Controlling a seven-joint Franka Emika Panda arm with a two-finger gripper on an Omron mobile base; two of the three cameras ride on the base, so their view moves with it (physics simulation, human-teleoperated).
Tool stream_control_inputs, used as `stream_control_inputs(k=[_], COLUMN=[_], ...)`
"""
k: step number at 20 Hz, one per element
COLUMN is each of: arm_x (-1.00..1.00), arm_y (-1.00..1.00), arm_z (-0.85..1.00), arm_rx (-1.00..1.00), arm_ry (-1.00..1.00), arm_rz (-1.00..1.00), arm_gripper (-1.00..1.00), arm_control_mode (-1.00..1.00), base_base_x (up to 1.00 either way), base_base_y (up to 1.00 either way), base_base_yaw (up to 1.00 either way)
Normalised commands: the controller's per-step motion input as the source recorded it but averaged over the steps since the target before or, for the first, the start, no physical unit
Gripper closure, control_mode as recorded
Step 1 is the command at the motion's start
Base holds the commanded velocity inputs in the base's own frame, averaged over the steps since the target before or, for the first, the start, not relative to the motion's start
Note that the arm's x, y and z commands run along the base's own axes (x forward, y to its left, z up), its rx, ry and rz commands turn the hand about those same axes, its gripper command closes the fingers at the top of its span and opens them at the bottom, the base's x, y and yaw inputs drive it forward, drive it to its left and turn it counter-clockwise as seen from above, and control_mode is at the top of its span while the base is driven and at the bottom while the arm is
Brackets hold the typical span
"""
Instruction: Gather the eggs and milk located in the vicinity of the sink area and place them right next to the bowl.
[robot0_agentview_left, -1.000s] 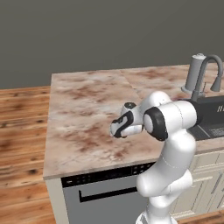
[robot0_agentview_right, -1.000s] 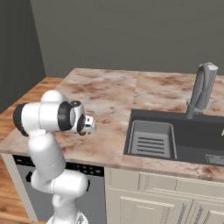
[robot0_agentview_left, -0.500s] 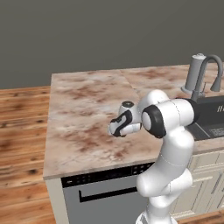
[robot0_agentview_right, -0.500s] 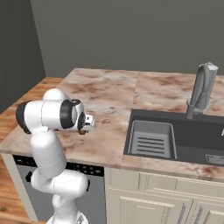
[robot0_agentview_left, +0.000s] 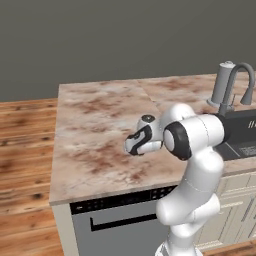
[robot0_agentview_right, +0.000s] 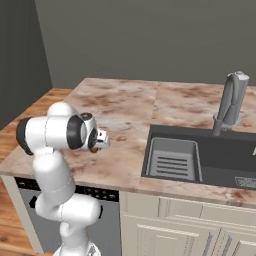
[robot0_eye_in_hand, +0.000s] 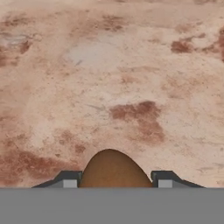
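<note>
Here's the small brown oval egg (robot0_eye_in_hand: 114, 169), sitting right between the two dark finger tips (robot0_eye_in_hand: 68, 179) in the hand view, one tip on each flank, pressed up close. The two-finger pincer (robot0_eye_in_hand: 114, 181) is clamped on that egg, no gap on either side that I can make out. Beneath it, well clear, spreads the mottled pink-and-rust marble countertop (robot0_eye_in_hand: 109, 78), so the egg is up in the air over the stone, not lying on it.

Swing to the right base view and the pincer (robot0_agentview_right: 100, 140) pokes out from the white arm's dark-jointed wrist, a speck of brown just showing at its tip, hovering over the near part of the countertop (robot0_agentview_right: 130, 105), left of the large dark grey rectangular recessed sink (robot0_agentview_right: 200, 155). The grey arched faucet (robot0_agentview_right: 231, 100) stands at the sink's far edge.

From the left base view, the pincer (robot0_agentview_left: 131, 146) points out to the left over the marble countertop (robot0_agentview_left: 95, 125); the egg itself is too small to pick out here. A tall grey cylinder with a white cap (robot0_agentview_left: 221, 82) stands beside the faucet (robot0_agentview_left: 240, 80) at far right.

Writing? A small pale label sits on the sink's near right corner, too blurred to read.
</note>
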Motion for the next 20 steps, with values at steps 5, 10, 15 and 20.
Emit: stream_control_inputs(k=[5,10,15,20], arm_x=[-0.40,-0.40,-0.44,-0.49], arm_y=[-0.30,-0.22,-0.09,-0.09], arm_z=[0.45,0.83,1.00,1.00], arm_rx=[0.12,0.11,0.06,0.04], arm_ry=[-0.25,-0.21,-0.14,-0.08], arm_rz=[0.00,0.00,0.00,0.01], arm_gripper=[1.00,1.00,1.00,1.00], arm_control_mode=[-1.00,-1.00,-1.00,-1.00], base_base_x=[0.00,0.00,0.00,0.00], base_base_y=[0.00,0.00,0.00,0.00], base_base_yaw=[0.00,0.00,0.00,0.00])
